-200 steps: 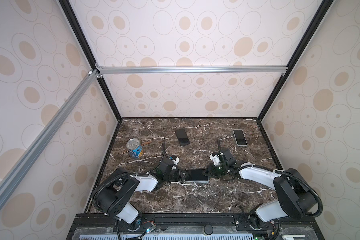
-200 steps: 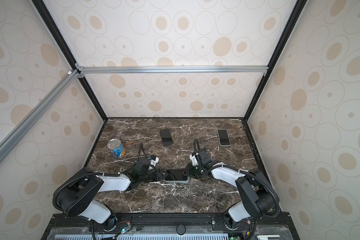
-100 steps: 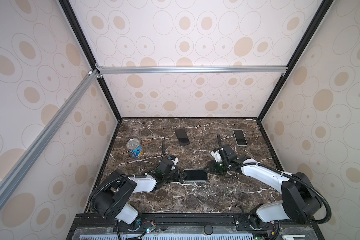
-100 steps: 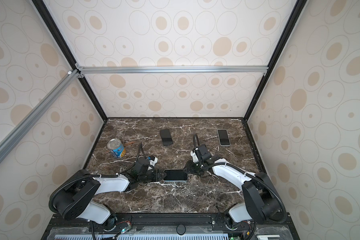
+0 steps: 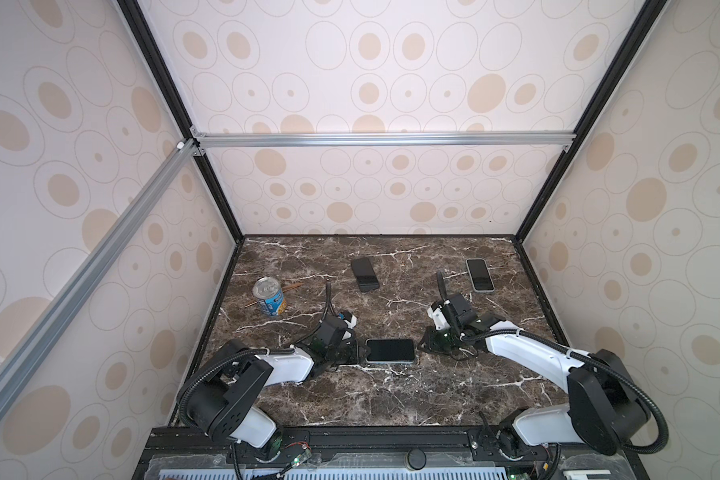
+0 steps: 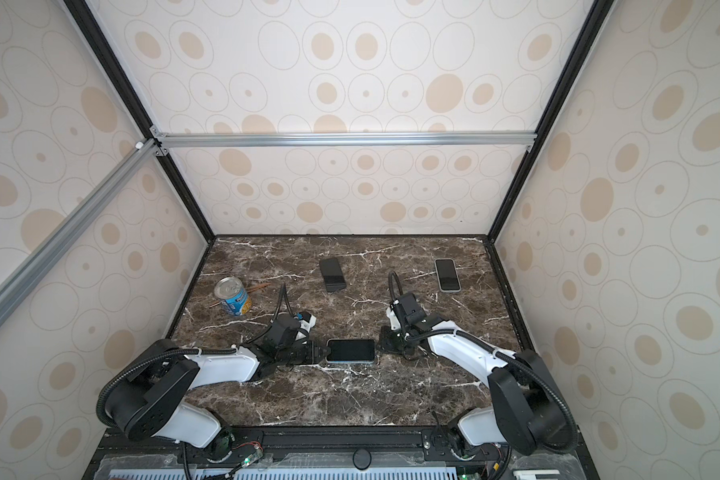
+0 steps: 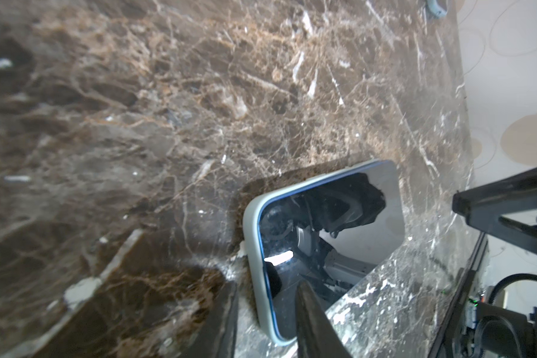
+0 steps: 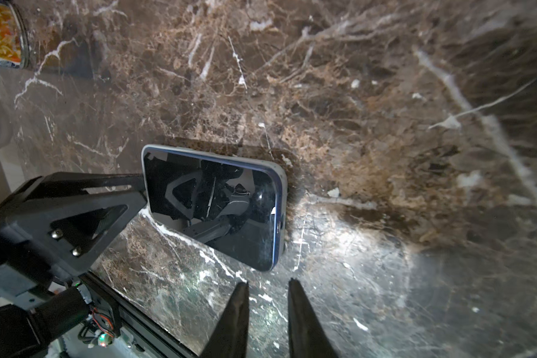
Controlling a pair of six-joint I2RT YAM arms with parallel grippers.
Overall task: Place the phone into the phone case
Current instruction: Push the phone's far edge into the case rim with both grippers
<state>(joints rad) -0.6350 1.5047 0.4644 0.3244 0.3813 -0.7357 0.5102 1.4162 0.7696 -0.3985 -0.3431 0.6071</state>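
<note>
Right gripper (image 8: pixel 268 291) is back just short of the right end of the phone (image 5: pixel 390 351) after pulling away half a second ago, tips barely parted and empty. The left gripper (image 6: pixel 320 353) sits at the other end, tips apart over a corner, grip unclear; the phone is unmoved, flat on the table (image 5: pixel 350 399) near the front. The wrist and top views show the pale case (image 7: pixel 251 248) rimming it; count two grippers, one can (image 5: pixel 270 296), one stick (image 5: pixel 292 286), three phones including dark phone (image 5: pixel 364 274) and white-rimmed phone (image 5: pixel 479 275) at the back.
</note>
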